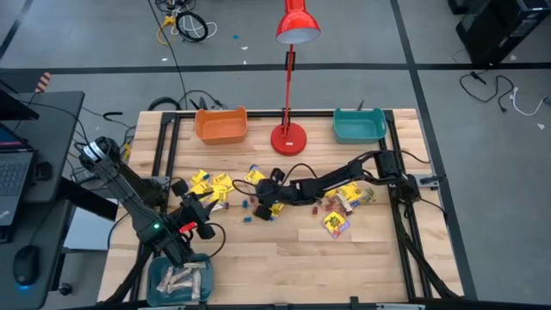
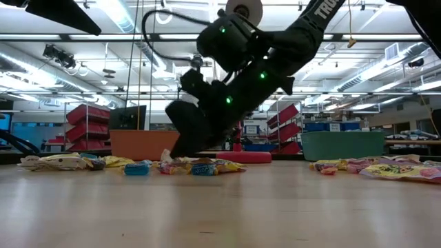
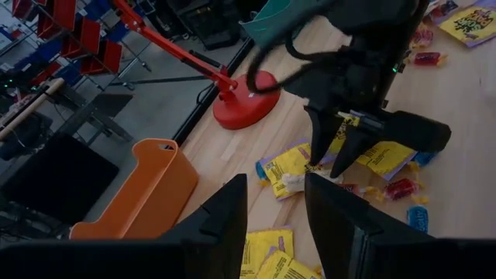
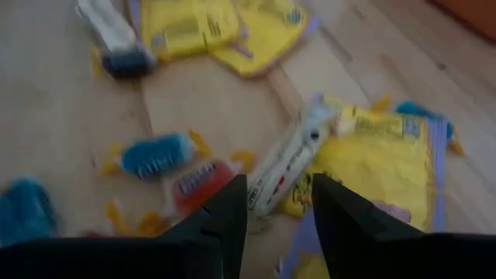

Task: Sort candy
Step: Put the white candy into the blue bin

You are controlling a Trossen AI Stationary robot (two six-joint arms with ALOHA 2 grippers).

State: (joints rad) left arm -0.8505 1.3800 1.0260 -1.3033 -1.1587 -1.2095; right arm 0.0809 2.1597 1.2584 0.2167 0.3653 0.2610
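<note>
Candy lies scattered across the middle of the wooden table: yellow packets [image 1: 207,183], small blue and red pieces [image 4: 155,155], and a pale bar [image 4: 288,164] resting partly on a yellow packet [image 4: 380,167]. My right gripper [image 4: 279,213] is open and low over this pile, slanting down, one finger on each side of the pale bar's near end; the left wrist view shows it too [image 3: 332,164]. My left gripper [image 3: 275,225] hangs open and empty above the table's left part [image 1: 205,217].
An orange bin [image 1: 221,126] and a teal bin [image 1: 359,126] stand at the far edge, with a red lamp's base [image 1: 288,138] between them. Another teal bin [image 1: 179,280] at the near left holds pale bars. More candy [image 1: 343,207] lies under the right arm.
</note>
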